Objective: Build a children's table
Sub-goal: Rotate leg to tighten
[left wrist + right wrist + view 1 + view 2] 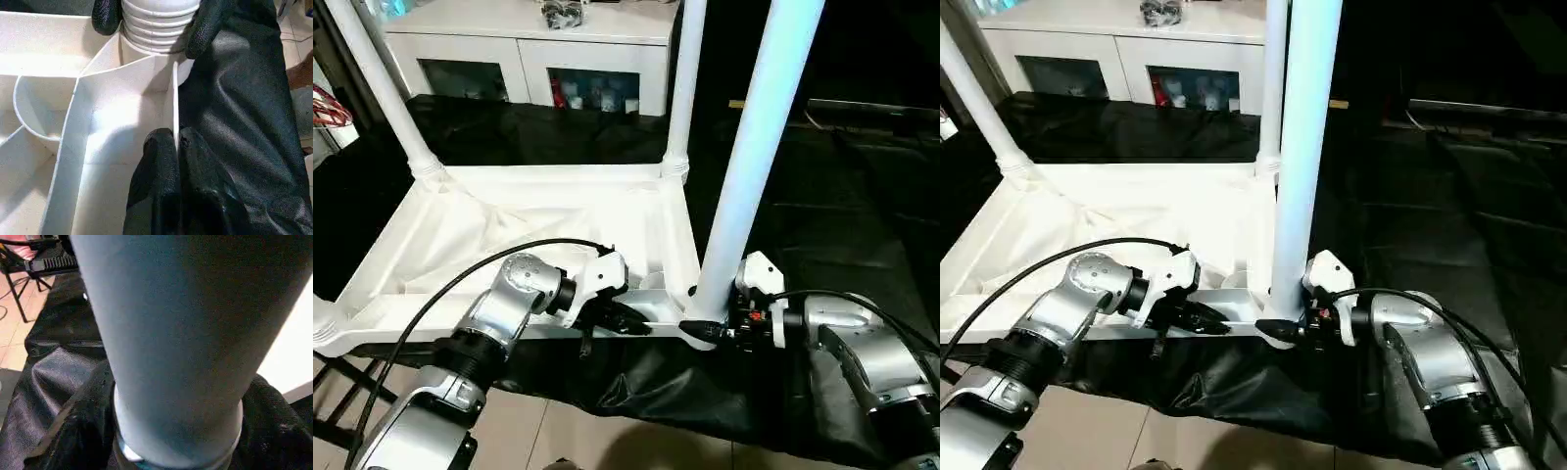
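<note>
The children's table top (pixel 558 211) lies upside down on a black cloth, its raised rim facing up. Three white legs stand in corner sockets: far left (pixel 377 88), far right (pixel 683 88) and near right (pixel 759 147). My left gripper (pixel 176 142) is shut on the thin front rim wall (pixel 174 98) just beside the near-right socket; it also appears as (pixel 626 318). My right gripper (pixel 710 328) reaches in from the right, and its black fingertips (pixel 105 17) press both sides of the ribbed base (pixel 156 24) of the near-right leg (pixel 186 333).
A white cabinet (pixel 529 49) with shelf openings stands behind the table. Black cloth (pixel 822 196) covers the work table to the right and hangs over its front edge. A dark folding frame (pixel 333 392) sits at the lower left on the tiled floor (pixel 558 431).
</note>
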Controlling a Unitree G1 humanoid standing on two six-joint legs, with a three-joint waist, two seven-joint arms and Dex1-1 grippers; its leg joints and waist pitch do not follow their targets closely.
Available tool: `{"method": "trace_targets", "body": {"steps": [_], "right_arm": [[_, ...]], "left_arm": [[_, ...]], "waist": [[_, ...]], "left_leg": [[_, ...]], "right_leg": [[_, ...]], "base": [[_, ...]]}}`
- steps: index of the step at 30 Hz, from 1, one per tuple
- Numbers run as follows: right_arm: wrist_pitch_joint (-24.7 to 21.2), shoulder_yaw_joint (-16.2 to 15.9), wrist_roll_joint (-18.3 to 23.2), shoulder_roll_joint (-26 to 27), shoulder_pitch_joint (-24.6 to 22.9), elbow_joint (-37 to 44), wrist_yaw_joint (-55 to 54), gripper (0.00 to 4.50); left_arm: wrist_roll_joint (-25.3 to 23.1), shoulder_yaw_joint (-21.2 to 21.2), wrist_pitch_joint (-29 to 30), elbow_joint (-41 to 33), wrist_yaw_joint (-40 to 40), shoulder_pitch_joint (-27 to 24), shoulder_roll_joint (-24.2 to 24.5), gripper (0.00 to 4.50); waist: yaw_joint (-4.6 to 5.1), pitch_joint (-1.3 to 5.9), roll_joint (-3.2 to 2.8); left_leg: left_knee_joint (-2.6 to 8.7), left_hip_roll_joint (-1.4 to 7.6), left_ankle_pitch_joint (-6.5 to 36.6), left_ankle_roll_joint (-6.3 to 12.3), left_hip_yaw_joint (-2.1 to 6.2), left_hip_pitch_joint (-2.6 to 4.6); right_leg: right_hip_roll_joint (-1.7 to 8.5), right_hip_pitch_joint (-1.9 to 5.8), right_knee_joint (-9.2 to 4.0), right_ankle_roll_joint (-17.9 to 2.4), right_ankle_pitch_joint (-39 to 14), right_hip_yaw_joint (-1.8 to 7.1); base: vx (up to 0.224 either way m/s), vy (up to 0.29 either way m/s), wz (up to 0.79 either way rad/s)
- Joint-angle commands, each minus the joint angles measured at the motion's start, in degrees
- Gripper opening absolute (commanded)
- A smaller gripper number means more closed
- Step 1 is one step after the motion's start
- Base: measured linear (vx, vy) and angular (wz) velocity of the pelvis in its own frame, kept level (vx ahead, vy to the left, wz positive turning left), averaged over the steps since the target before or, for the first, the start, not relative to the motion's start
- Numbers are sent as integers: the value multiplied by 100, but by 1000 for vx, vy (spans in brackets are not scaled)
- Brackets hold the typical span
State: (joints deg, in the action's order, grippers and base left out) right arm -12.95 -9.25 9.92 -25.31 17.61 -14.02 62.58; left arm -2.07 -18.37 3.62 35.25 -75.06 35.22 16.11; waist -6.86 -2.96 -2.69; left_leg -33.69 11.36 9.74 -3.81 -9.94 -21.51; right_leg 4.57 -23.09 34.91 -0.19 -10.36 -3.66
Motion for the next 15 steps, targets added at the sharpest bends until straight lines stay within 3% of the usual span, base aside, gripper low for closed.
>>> {"method": "trace_targets", "body": {"steps": [1, 2, 3, 4, 5, 7, 11, 13, 15], "right_arm": [[43, -172, -254, 491, 153, -279, -741, 272], [43, -172, -254, 491, 153, -279, -741, 272], [33, -33, -549, 859, 385, -833, -1763, 272], [33, 33, -622, 1056, 507, -1110, -2207, 272], [34, 64, -646, 1162, 572, -1255, -2427, 272], [-6, 154, -641, 1444, 741, -1553, -2876, 272], [-6, 354, -635, 1955, 1050, -1979, -3613, 272], [269, 397, -824, 2230, 1263, -2298, -4056, 272], [445, 370, -896, 2281, 1304, -2379, -4121, 272]], "left_arm": [[-56, -12, -86, 88, 666, 186, -430, 0], [-56, -12, -86, 88, 666, 186, -430, 0], [-202, 52, -74, 285, 1234, 312, -621, 0], [-256, 75, -4, 365, 1493, 379, -731, 0], [-281, 84, 44, 404, 1627, 415, -793, 0], [-324, 118, 116, 507, 1978, 513, -964, 0], [-371, 178, 202, 632, 2486, 632, -1269, 0], [-464, 164, 71, 696, 2704, 645, -1435, 0], [-505, 117, -5, 675, 2675, 607, -1449, 0]], "waist": [[51, 348, 101], [75, 336, 99], [100, 331, 96], [167, 309, 91], [189, 305, 100], [242, 311, 94], [268, 350, 96], [295, 361, 121], [289, 360, 103]], "left_leg": [[417, 164, 1535, 158, 38, 65], [425, 152, 1571, 123, 40, 62], [435, 149, 1653, 55, 58, 67], [443, 125, 1828, -45, 62, 91], [457, 118, 1888, -83, 81, 86], [456, 118, 1951, -65, 86, 96], [437, 119, 1698, 41, 63, 88], [429, 118, 1507, 84, 45, 58], [422, 112, 1467, 108, 42, 67]], "right_leg": [[370, 244, -505, -1117, -1836, 233], [366, 241, -521, -1092, -1930, 228], [375, 244, -528, -1009, -2168, 218], [370, 215, -560, -959, -2459, 205], [372, 245, -568, -896, -2597, 191], [378, 235, -612, -795, -2722, 200], [360, 241, -565, -963, -2067, 230], [347, 255, -521, -1080, -1677, 235], [363, 269, -524, -1109, -1653, 230]], "base": [[0, 0, 0], [0, 0, 0], [0, 0, 0], [0, 0, 0], [0, 0, 0], [0, 0, 0], [0, 0, 0], [0, 0, 0], [0, 0, 0]]}}
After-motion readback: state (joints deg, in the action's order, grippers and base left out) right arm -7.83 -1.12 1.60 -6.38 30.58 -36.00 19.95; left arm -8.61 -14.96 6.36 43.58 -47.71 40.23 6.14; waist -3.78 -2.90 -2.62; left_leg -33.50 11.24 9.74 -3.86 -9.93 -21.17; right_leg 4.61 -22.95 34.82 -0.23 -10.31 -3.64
